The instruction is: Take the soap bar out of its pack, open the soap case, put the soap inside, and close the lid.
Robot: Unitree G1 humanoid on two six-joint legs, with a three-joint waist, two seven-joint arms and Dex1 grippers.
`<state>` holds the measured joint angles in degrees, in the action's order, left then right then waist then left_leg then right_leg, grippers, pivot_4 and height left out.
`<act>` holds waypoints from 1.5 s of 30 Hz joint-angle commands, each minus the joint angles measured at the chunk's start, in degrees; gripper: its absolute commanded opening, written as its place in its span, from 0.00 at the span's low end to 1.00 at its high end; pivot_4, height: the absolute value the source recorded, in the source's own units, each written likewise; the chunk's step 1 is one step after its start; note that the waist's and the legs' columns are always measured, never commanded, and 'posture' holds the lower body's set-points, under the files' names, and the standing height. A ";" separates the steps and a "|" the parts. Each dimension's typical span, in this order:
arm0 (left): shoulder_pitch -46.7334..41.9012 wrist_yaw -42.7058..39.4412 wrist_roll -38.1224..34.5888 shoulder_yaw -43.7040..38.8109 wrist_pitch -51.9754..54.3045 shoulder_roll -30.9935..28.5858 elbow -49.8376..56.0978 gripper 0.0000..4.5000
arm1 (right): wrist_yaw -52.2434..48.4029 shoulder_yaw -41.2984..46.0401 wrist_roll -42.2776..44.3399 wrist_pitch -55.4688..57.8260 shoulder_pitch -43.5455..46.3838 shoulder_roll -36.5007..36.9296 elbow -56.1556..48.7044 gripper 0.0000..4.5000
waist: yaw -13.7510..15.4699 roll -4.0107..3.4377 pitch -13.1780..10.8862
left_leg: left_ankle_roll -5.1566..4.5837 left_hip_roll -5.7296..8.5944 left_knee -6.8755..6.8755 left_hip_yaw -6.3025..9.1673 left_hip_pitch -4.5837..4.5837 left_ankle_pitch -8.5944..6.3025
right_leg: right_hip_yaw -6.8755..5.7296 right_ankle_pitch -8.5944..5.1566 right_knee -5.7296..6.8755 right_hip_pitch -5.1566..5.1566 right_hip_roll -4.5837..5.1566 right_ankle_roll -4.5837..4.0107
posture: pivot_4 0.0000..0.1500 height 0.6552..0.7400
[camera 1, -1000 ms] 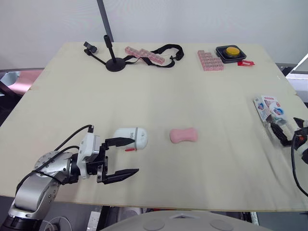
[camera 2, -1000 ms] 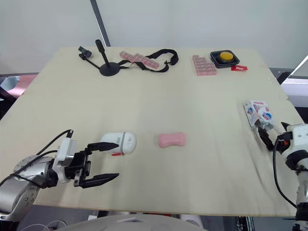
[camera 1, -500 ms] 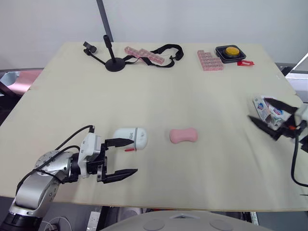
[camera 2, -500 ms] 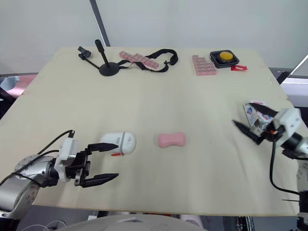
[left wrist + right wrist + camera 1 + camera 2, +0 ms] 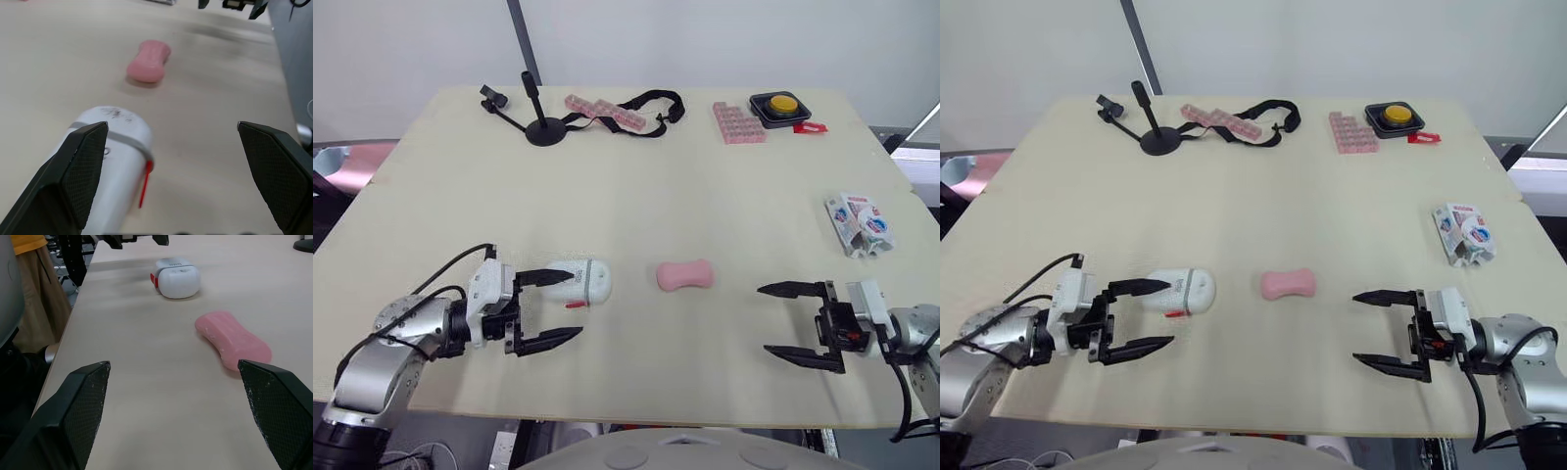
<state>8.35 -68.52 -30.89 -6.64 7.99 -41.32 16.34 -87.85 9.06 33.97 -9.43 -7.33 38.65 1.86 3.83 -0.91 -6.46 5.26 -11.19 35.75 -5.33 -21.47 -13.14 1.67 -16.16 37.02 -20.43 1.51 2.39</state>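
Observation:
The pink soap bar (image 5: 685,275) lies bare on the table's middle front. To its left lies the white soap case (image 5: 579,282), closed, with a red latch. My left gripper (image 5: 570,305) is open beside the case, with its far finger at the case's left end and its near finger clear of it. In the left wrist view the case (image 5: 115,147) sits by one finger (image 5: 83,161). My right gripper (image 5: 764,319) is open right of the soap and points at it with nothing held; its wrist view shows the soap (image 5: 234,340) ahead. The soap pack (image 5: 860,223) lies near the right edge.
At the back stand a black camera stand (image 5: 540,125), pink pill boxes (image 5: 607,112) with a black strap (image 5: 656,102), another pink box (image 5: 738,123) and a yellow button box (image 5: 783,106). The table's front edge runs on the near side of both grippers.
My right gripper left the pack at the right edge and swung in to the front, open, facing the soap. The pack stays on the table. My left gripper edged left and toward the back.

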 commanded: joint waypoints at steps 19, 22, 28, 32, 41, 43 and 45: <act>-19.73 -10.31 11.35 7.12 -6.38 -6.78 -19.75 1.00 | 3.51 -1.57 -1.50 0.13 3.60 -1.92 -0.21 0.99 | 0.35 0.01 0.01 | 0.14 0.10 0.03 0.02 -0.06 0.11 | -0.05 0.00 0.10 -0.08 0.07 0.00 | 1.00 0.99; -22.08 -12.19 11.96 9.57 -6.22 -6.26 -20.86 1.00 | 3.97 -1.58 -1.73 0.30 3.68 -1.91 -0.45 0.99 | 0.43 0.01 0.01 | 0.16 0.10 0.03 0.02 -0.08 0.12 | -0.06 0.00 0.11 -0.09 0.07 0.00 | 1.00 0.99; -25.59 -14.29 14.38 13.02 -7.96 -4.83 -24.61 1.00 | 4.94 -1.28 -2.13 0.43 3.75 -1.73 -0.89 0.99 | 0.54 0.01 0.01 | 0.17 0.11 0.04 0.02 -0.08 0.13 | -0.05 0.00 0.13 -0.09 0.08 0.00 | 1.00 0.99; -27.04 -14.06 16.85 14.94 -11.12 -2.95 -28.36 1.00 | 5.80 -1.08 -2.45 0.27 3.61 -1.70 -1.05 0.99 | 0.58 0.01 0.01 | 0.17 0.11 0.03 0.02 -0.09 0.13 | -0.03 0.00 0.12 -0.09 0.08 0.00 | 1.00 0.99; -27.97 -11.50 19.32 15.58 -15.29 -0.07 -32.21 1.00 | 7.26 -0.80 -2.65 0.71 3.43 -1.56 -1.72 0.99 | 0.60 0.02 0.01 | 0.21 0.11 0.04 0.02 -0.11 0.15 | -0.04 0.00 0.14 -0.09 0.08 0.00 | 1.00 0.99; -27.82 -10.32 19.84 15.47 -16.03 0.27 -32.48 1.00 | 7.56 -0.90 -2.64 0.93 3.32 -1.56 -2.08 0.99 | 0.61 0.02 0.01 | 0.21 0.11 0.04 0.02 -0.11 0.15 | -0.04 0.00 0.13 -0.09 0.09 0.00 | 1.00 0.99; -27.71 -9.82 19.92 15.48 -16.45 0.44 -32.56 1.00 | 7.81 -1.03 -2.64 1.13 3.27 -1.55 -2.38 0.99 | 0.59 0.02 0.01 | 0.22 0.11 0.04 0.02 -0.11 0.15 | -0.04 0.00 0.13 -0.09 0.09 0.00 | 1.00 0.99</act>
<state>-18.96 -78.89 -11.51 9.79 -7.40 -40.74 -16.70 -80.19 7.12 30.96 -8.30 -3.89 36.29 1.33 4.42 -0.88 -6.45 5.48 -11.07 35.79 -5.31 -21.58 -12.99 1.63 -16.16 37.15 -20.52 1.60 2.39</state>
